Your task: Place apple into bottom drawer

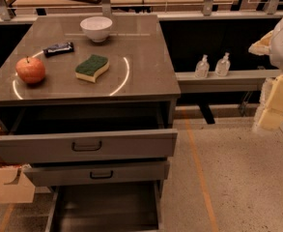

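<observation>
Bottom drawer (105,208) pulled out, dark floor exposed. Apple (30,69) near left edge of surface (146,42). Hand (281,81) at far right; it is fully open.

The apple (30,69) is red-orange, with a paler orange patch near the stem. The sponge (92,67) is dark green on top and pale yellow below. The bowl (96,28) is white. The wrapper (58,48) is black with small light marks. The cabinet top (146,57) is grey-brown and carries a thin bright curved line. The top drawer (131,146) and the middle drawer (141,170) are grey with dark handles. The bottom drawer (105,207) has a dark floor and grey walls. The floor (237,187) is speckled beige with an orange stripe. The gripper (276,100), at the right edge, looks pale yellow under a white arm part.
</observation>
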Controlling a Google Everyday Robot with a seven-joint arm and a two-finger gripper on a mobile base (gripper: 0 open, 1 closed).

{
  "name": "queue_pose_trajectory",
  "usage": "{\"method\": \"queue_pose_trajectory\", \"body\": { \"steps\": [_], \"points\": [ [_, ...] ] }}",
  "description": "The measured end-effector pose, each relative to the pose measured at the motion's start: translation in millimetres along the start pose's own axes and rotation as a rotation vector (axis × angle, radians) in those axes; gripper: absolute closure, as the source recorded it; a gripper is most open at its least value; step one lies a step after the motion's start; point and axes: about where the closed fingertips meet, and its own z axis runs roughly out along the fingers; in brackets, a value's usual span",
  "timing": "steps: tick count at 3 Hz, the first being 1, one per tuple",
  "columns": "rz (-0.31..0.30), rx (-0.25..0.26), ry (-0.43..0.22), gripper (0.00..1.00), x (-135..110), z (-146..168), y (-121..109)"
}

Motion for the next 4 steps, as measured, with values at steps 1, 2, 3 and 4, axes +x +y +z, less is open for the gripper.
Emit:
{"method": "queue_pose_trajectory", "body": {
  "steps": [1, 2, 3, 4],
  "points": [
    [0.0, 0.0, 0.0, 0.0, 0.0, 0.0, 0.0],
    [0.016, -0.007, -0.072, 0.0, -9.9, 0.4, -4.6],
    [0.036, -0.007, -0.311, 0.0, -53.3, 8.1, -34.7],
    [0.037, -0.034, -0.578, 0.0, -137.0, 8.9, -53.2]
  ]
}}
